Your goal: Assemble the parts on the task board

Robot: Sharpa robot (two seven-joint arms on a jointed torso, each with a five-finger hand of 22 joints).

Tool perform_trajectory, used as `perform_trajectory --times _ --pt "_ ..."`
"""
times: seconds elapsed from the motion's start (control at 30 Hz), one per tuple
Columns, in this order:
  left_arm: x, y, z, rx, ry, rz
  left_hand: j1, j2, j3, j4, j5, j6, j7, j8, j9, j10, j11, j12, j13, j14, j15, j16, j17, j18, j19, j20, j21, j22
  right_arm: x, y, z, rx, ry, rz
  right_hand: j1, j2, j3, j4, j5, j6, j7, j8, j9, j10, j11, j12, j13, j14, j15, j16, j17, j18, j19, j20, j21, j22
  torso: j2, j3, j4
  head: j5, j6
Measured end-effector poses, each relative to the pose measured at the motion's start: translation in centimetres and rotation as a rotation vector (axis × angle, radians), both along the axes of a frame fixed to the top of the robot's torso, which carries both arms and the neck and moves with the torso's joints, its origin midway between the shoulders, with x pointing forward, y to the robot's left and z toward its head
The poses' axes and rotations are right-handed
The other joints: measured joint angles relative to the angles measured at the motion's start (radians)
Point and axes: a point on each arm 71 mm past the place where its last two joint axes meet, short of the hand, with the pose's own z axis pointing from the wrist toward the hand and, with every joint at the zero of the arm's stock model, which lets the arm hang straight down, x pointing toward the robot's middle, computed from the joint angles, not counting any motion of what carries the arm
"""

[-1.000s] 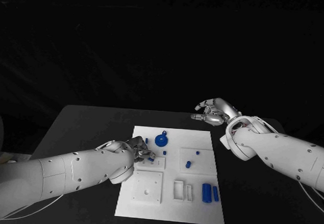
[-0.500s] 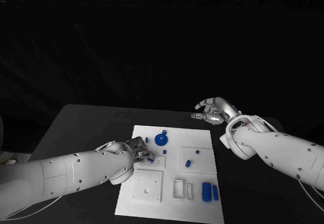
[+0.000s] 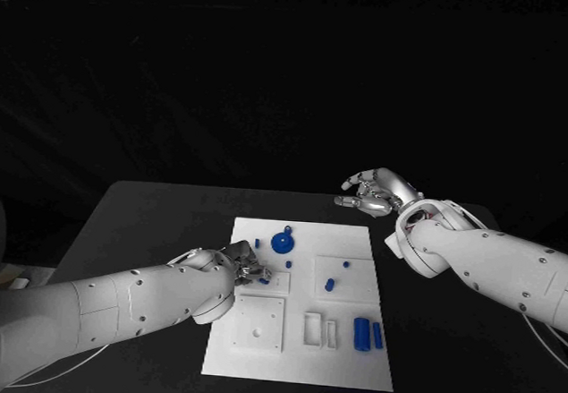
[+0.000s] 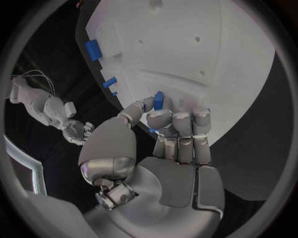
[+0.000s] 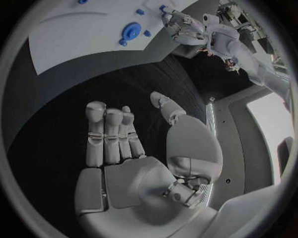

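The left hand pinches a small blue part between thumb and fingertips, low over the board at about 9 o'clock of its middle, probably so the part can be lined up with a seat there. The right hand hangs off the board's far edge at 1 o'clock, fingers loosely spread and holding nothing, likely parked clear of the work. A blue disc lies at 11 o'clock and two blue blocks at 5 o'clock. Against a second ago, the left hand has edged slightly nearer the body and the right hand has stayed still; the loose parts lie as they did.
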Motion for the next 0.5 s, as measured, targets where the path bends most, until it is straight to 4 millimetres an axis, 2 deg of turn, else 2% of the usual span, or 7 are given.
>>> perform_trajectory --times 0.13,0.5 --pt "0.01 -0.04 0.00 0.001 0.000 -0.001 0.000 0.000 0.002 -0.001 -0.030 0.000 0.000 -0.003 0.000 0.000 0.000 0.007 -0.006 0.000 0.000 0.000 -0.003 0.000 0.000 0.000 0.000 0.000 0.00 0.03 0.00 0.000 0.000 0.001 0.000 0.000 0.000 0.000 0.000 0.000 0.000 0.000 0.000 0.000 0.000 0.000 0.000 0.000 0.000 0.000 0.000 0.000 0.000 0.000 0.000 0.000 0.000 0.0000 0.0000 -0.001 0.000" --pt "0.02 -0.06 0.00 0.007 -0.002 -0.008 0.000 0.000 0.004 -0.001 -0.038 0.000 0.000 0.001 0.001 -0.002 0.002 0.011 -0.010 0.000 0.000 0.001 -0.006 0.000 0.000 0.000 0.004 0.000 -0.01 0.15 -0.01 0.001 0.001 0.003 0.000 0.000 0.000 0.000 0.000 0.000 0.000 0.000 0.000 0.000 0.000 0.000 -0.001 0.000 0.000 0.000 0.000 0.000 0.000 0.000 0.000 0.001 0.000 0.0001 -0.0001 0.000 -0.005"
